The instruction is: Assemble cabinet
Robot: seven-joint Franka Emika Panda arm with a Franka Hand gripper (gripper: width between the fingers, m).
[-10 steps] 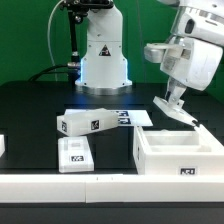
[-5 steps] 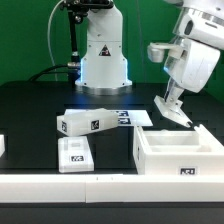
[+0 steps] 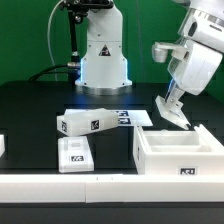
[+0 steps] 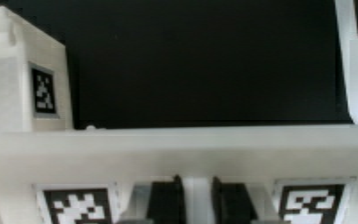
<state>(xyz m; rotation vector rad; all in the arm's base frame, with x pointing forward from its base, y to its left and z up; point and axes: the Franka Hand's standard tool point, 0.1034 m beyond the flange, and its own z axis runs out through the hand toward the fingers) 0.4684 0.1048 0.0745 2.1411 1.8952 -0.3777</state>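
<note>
One open-topped cabinet (image 3: 180, 165) box sat on the tabletop (image 3: 30, 105) just beneath the tool (image 3: 177, 118), only white walls showing inside. The tool's fingers were closed on a white panel near its far wall.

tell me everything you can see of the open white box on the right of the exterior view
The cabinet box is chunky white plastic by its look: an open-topped shell with thick walls, hollow inside. It sits flat on the black table at the exterior view's right, near the front. A black-and-white square tag marks its front wall. The gripper holds a white panel near its rear wall.
</note>
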